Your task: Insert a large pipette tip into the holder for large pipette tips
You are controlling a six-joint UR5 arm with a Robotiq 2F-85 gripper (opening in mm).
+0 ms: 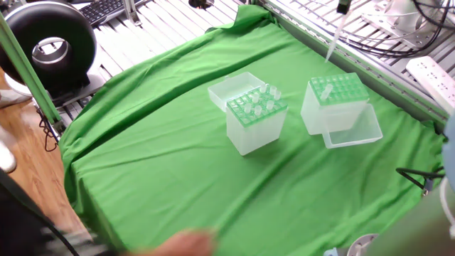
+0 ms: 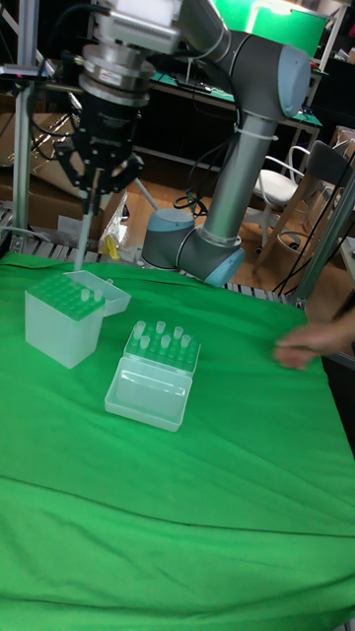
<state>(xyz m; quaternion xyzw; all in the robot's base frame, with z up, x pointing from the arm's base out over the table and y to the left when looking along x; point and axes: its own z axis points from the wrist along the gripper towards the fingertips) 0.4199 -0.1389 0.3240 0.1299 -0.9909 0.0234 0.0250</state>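
The large pipette tip hangs point down, a long whitish cone, with my gripper shut on its top. Its point hovers just above the far left edge of the holder for large pipette tips, apart from the bright green hole plate. Two clear tips stand in that plate. The holder's clear lid lies open in front of it. In the fixed view only the gripper's lowest part shows at the top edge.
A second box bristling with clear tips stands beside the holder with its lid open. A person's hand hovers at the cloth's edge. A black ring, power strip and cables border the green cloth.
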